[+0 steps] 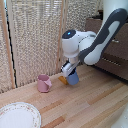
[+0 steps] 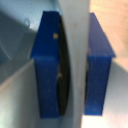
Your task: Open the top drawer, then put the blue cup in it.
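- Above the table top, the white arm's gripper (image 1: 69, 73) sits right at the small blue mug (image 1: 73, 78), covering its upper part; whether the fingers are clamped on it I cannot tell from the exterior view.
- Through the wrist camera, two blue finger pads (image 2: 50, 65) stand apart with a pale blurred strip between them; what that strip is, I cannot make out.
- Something small and orange (image 1: 62, 79) lies on the table top touching the blue mug, on the exterior view's left of it.
- Pink mug with a side handle (image 1: 43, 83) stands on the light wooden table top (image 1: 95, 102), near the blue one but apart from it, further to the exterior view's left.
- White round plate with a patterned rim (image 1: 19, 116) lies nearer the camera, at the exterior view's lower left.
- Dark brown wooden dresser (image 1: 93, 25) stands at the exterior view's right, its uppermost drawer (image 1: 116, 42) partly hidden by the arm's grey link; whether it is open I cannot say.
- Woven folding screen (image 1: 35, 35) fills the background.
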